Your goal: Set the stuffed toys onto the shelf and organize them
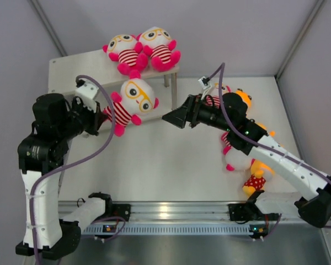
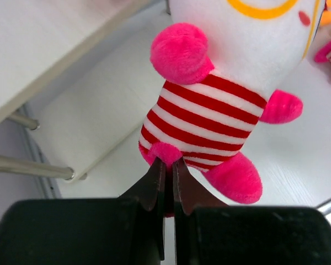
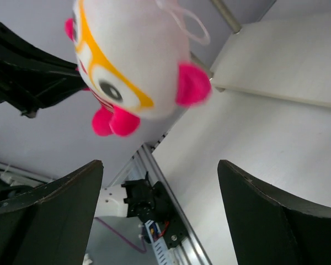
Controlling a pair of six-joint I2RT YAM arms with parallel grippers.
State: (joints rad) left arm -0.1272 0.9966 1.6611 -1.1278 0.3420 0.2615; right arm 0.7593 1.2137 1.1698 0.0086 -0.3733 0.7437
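While the left gripper [image 2: 168, 164] pinched one striped plush [image 1: 133, 99] by its foot, the right gripper [image 3: 159, 165] gaped, empty.
Two more striped plush [image 1: 127, 51] sat on the shelf [image 1: 71, 72] top, near the top centre of the view; the heap [image 1: 256, 179] at right was partly hidden, uncounted.

White-black arms [image 1: 41, 204], purple cables [image 1: 97, 151]

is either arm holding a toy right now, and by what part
The left gripper holds the striped plush by one hot-pink foot, its jaws pinched shut on it. The right gripper stands open and holds nothing.
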